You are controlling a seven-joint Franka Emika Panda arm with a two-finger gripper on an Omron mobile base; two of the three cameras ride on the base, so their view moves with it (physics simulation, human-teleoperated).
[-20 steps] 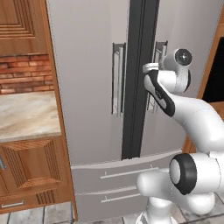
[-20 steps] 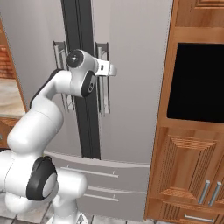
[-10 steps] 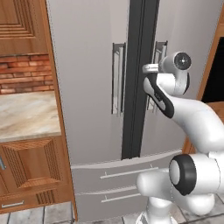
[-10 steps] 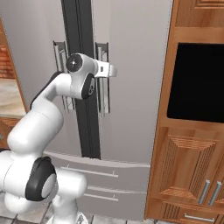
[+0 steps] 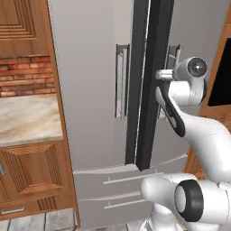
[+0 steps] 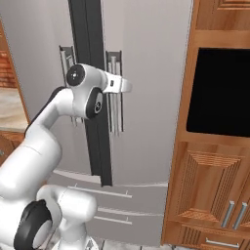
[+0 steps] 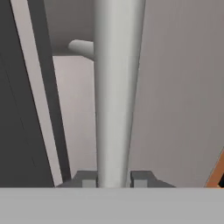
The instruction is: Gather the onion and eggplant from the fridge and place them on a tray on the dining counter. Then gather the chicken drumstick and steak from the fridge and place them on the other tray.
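Stage: door opening | end effector (image 7: pixel 113 178) clenched on handle (image 7: pixel 116 87) | fridge (image 5: pixel 90 90) barely ajar | nothing gathered yet; all four items, both trays pending

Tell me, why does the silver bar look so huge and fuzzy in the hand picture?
Hand view: the camera sits right against the fridge handle, so it looms large and soft-edged between the gripper tips. Right base view: the same handle looks thin and sharper.

light: even, soft — shadows: faint | focus: slightly soft render
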